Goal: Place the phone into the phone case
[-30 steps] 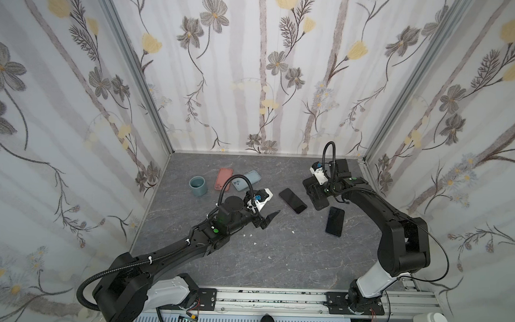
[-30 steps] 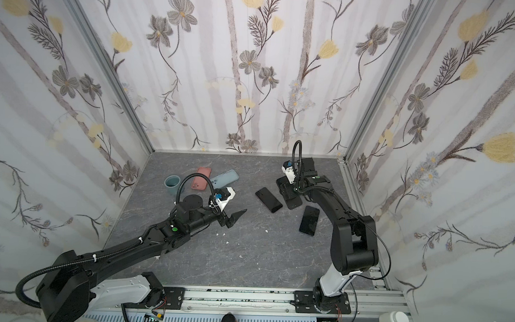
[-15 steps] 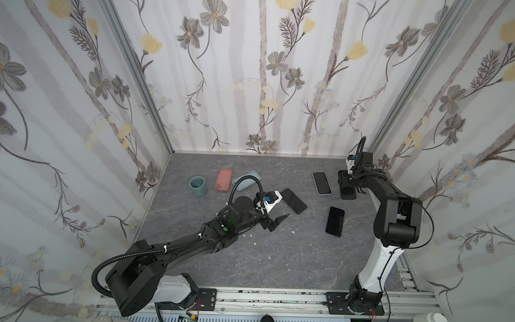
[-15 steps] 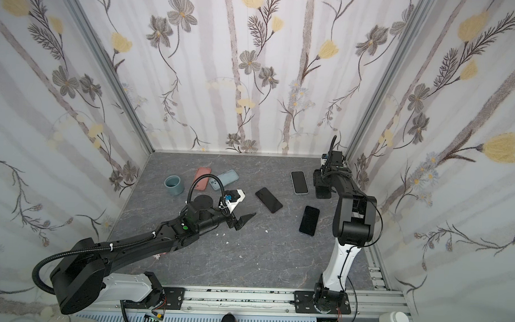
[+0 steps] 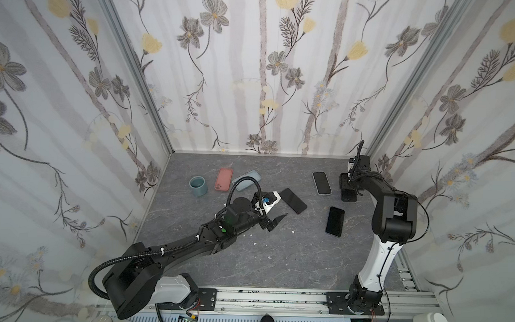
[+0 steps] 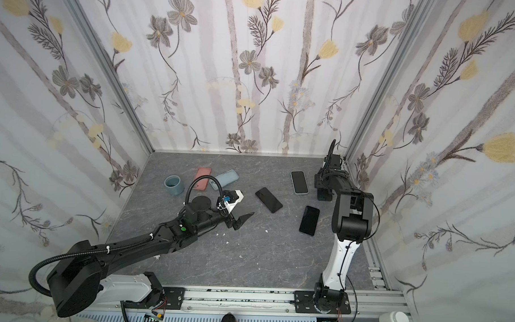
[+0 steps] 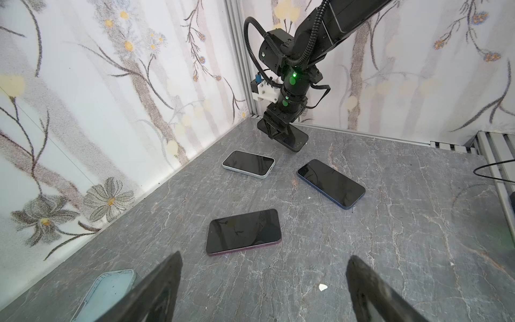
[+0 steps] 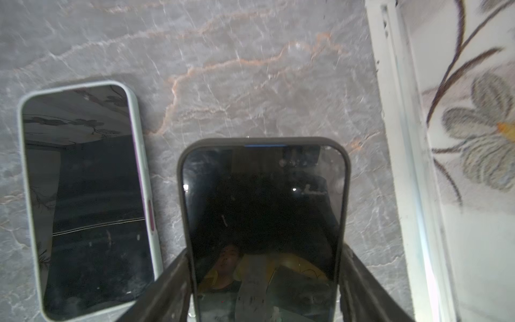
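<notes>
1. The left arm (image 5: pixel 188 245) reaches from the near rail across the grey marbled surface (image 5: pixel 276 256). The left jaws are spread wide and hold nothing. In the left wrist view its fingers (image 7: pixel 158 290) frame bare surface.
2. A few white flecks (image 5: pixel 292 232) lie near those jaws.
3. A blue-edged phone (image 5: pixel 335 221) lies flat, screen up and uncased, right of centre.
4. A purple-edged phone (image 5: pixel 293 200) lies flat, screen up and uncased, just beyond the left jaws.
5. Near the right wall, the right arm (image 5: pixel 393 207) bends down. The right jaws pinch a black-cased phone (image 8: pixel 263 212) by its long sides, screen up. It looks tilted in the left wrist view. I cannot tell whether it touches the surface.
6. Just beside it, a pale-cased phone (image 5: pixel 322 183) lies flat, screen up.
7. Toward the far left stands a blue-grey cup (image 5: pixel 198 186). Next to it lie a pink phone case (image 5: pixel 224 179) and a light blue phone case (image 5: pixel 246 180), just beside each other. The light blue one is open side up and empty.
</notes>
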`<state>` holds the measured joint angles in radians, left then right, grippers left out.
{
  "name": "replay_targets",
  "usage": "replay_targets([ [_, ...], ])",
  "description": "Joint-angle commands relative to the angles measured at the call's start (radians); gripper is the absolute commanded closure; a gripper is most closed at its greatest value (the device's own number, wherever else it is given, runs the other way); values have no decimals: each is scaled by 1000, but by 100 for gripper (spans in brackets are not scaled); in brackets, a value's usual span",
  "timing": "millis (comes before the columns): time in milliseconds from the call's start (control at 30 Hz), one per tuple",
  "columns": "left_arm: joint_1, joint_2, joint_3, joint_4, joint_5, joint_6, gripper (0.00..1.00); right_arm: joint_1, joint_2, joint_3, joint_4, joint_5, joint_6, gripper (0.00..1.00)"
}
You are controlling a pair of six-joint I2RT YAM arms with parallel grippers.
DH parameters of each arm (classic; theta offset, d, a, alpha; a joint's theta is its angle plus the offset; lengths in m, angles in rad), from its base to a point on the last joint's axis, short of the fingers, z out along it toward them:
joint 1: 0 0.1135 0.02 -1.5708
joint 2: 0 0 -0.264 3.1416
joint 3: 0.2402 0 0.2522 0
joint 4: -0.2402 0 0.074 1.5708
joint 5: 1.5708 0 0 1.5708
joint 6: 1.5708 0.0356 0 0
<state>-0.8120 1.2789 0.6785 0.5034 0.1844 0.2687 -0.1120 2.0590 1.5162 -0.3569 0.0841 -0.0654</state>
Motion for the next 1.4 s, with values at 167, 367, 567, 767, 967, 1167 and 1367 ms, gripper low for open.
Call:
replay_targets([
  [167,0,-16,-13,23,-3,10,8,-14,61,38,32,20,29,38],
  [367,0,-50,-17,23,-13,7,8,-21,114,90,28,16,12,32],
  [567,-1,-72,-18,2,-55,4,7,-23,134,124,7,23,6,0],
  [767,0,-107,10,-53,-104,1,5,-19,89,110,27,-35,30,0],
  [967,0,-161,26,-98,-201,-30,2,21,-1,31,112,-46,92,0],
  [1167,2,-233,32,-189,-357,-124,0,110,-66,-7,144,-14,105,0],
  [1367,28,-251,117,-404,-461,-307,0,231,-115,-19,141,-59,83,2],
])
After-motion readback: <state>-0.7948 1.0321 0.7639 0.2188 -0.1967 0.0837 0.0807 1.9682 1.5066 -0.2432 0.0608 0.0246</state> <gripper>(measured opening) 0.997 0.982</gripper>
